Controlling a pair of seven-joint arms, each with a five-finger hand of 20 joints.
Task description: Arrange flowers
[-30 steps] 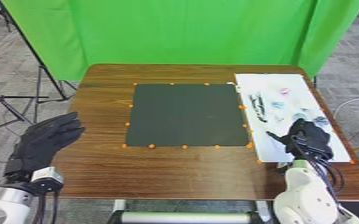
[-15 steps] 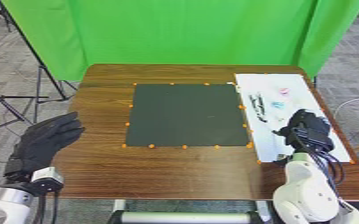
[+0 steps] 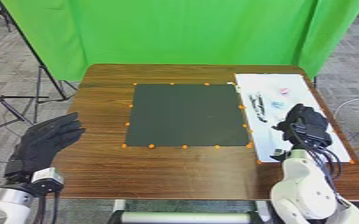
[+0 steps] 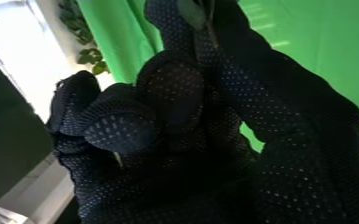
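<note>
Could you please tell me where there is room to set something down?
The dark mat is bare, as is the table between the mat and the left hand. The white sheet is crowded: a pink piece, a pale-blue piece, a black item, and the right hand over its near part.

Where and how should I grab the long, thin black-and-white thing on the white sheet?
I'd pinch the long, thin black-and-white thing near its middle, coming from above, thumb and fingers on its two long sides: it is narrow and lies lengthwise away from the robot on the white sheet.
</note>
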